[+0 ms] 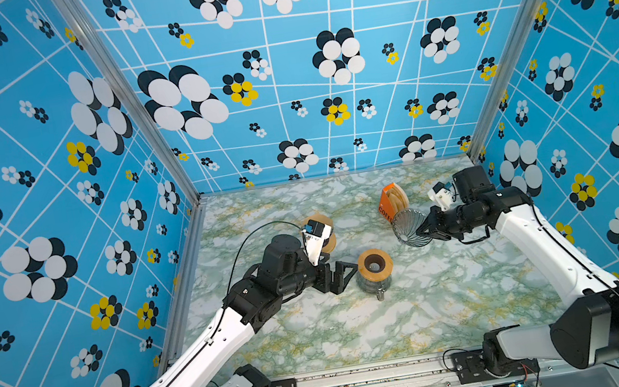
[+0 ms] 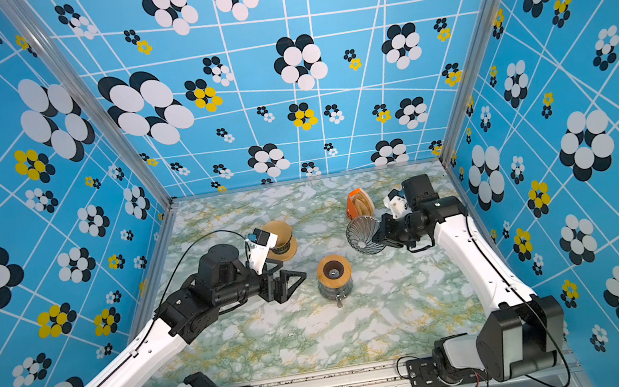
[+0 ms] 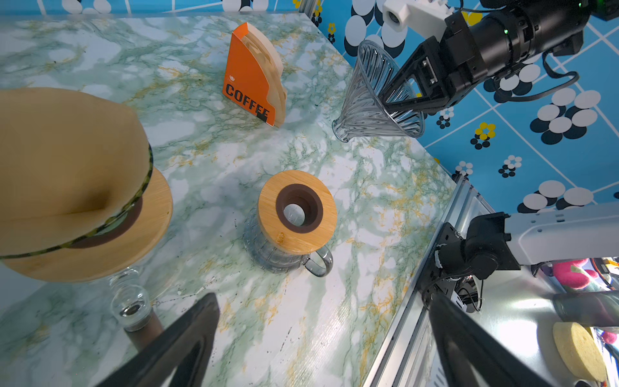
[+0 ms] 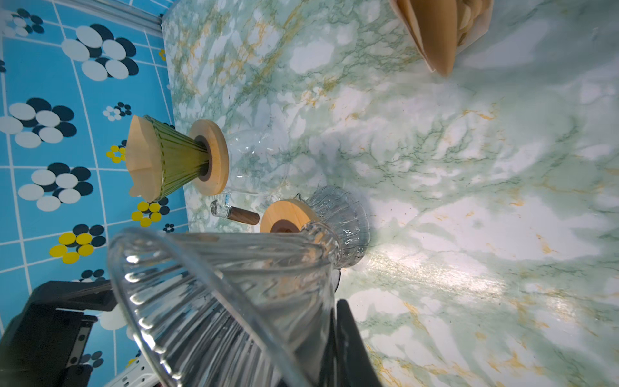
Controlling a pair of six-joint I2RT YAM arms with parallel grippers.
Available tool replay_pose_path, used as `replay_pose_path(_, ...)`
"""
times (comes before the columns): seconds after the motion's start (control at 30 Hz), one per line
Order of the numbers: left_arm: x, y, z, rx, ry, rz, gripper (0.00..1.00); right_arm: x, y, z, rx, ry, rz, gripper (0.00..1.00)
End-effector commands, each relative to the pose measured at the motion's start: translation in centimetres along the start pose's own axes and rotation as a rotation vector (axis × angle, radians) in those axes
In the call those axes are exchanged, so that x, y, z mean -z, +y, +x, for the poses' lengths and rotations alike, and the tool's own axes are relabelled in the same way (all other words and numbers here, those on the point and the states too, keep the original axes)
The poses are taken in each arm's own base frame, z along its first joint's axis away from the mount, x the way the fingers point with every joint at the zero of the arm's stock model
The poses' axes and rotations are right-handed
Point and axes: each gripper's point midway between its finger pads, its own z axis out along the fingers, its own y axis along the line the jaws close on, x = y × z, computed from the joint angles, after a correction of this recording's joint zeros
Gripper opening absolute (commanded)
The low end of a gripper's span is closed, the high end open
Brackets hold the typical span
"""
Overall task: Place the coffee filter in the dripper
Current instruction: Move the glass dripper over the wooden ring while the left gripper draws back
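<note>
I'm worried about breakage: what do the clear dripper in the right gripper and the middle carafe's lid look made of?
The clear dripper: glass or clear plastic, glossy; see-through ribbed wall with sharp highlights. The carafe lid: pale wood, perhaps bamboo, matte; fine grain lines show. Its inner ring: dark brown, possibly rubber.

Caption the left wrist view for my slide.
Right gripper holds the clear glass dripper tilted, near the orange coffee filter box and the wood-lidded carafe on the marble table.

The only readable text is "COFFEE", in black capitals along the lower edge of the orange cardboard filter holder (image 3: 246, 73); the pale emblem above it is too small to read.
</note>
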Motion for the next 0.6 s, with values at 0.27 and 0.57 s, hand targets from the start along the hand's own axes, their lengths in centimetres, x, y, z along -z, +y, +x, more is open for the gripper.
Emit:
replay_pose_path(0.27,4.1,0.2,0.4,-0.109,0.03,-0.019,0.99,-2.0,3.6,2.6,0.132,0.214,0.052,0.12)
replay_pose_path(0.57,4.7,-0.9,0.6,-0.113,0.019,0.037,0.99,-2.9,4.6,3.0,0.153,0.294,0.082,0.11)
